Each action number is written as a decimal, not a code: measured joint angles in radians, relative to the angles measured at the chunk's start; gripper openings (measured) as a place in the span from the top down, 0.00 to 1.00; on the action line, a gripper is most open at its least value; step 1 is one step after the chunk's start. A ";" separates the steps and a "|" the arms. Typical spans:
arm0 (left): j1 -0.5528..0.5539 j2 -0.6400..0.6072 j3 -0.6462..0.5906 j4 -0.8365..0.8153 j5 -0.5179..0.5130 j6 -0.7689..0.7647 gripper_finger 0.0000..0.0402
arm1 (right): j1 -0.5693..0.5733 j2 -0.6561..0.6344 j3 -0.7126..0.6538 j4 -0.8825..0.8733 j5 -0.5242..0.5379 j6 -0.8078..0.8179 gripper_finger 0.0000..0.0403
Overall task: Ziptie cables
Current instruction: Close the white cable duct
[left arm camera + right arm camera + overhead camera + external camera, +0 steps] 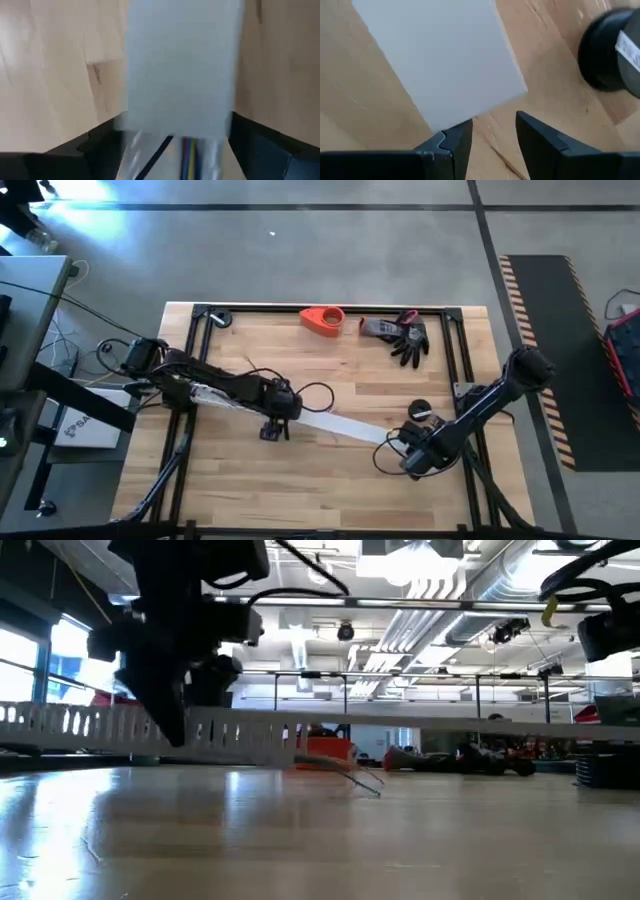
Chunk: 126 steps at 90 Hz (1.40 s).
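From above, one white channel (330,424) is seen lying across the table's (330,370) middle, straddled by the left gripper (273,430); the right gripper (412,460) waits at its end. At table height, one channel is counted. Past the left fingers (260,150), spread around it, the cables (187,150) are seen inside, still unbound; a ziptie would be needed next. Right fingers (540,140) stand open, empty.

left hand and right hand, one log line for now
left hand: over white channel mid-table | right hand: open at channel end | cables: in channel
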 joint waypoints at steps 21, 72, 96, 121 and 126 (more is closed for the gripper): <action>0.001 0.000 -0.017 -0.010 -0.001 -0.037 0.24 | 0.001 0.000 0.000 0.028 0.015 -0.003 0.66; -0.020 -0.003 -0.074 -0.089 -0.066 -0.077 0.29 | 0.003 0.000 0.000 0.024 0.002 -0.013 0.66; -0.021 -0.004 -0.088 -0.061 -0.065 -0.091 0.50 | 0.003 0.001 0.064 -0.071 0.006 -0.039 0.66; -0.021 -0.005 -0.087 -0.057 -0.066 -0.083 0.53 | 0.003 0.001 0.098 -0.225 -0.056 -0.020 0.66; -0.021 -0.005 -0.087 -0.056 -0.066 -0.083 0.53 | 0.003 0.001 0.087 -0.234 -0.056 -0.007 0.66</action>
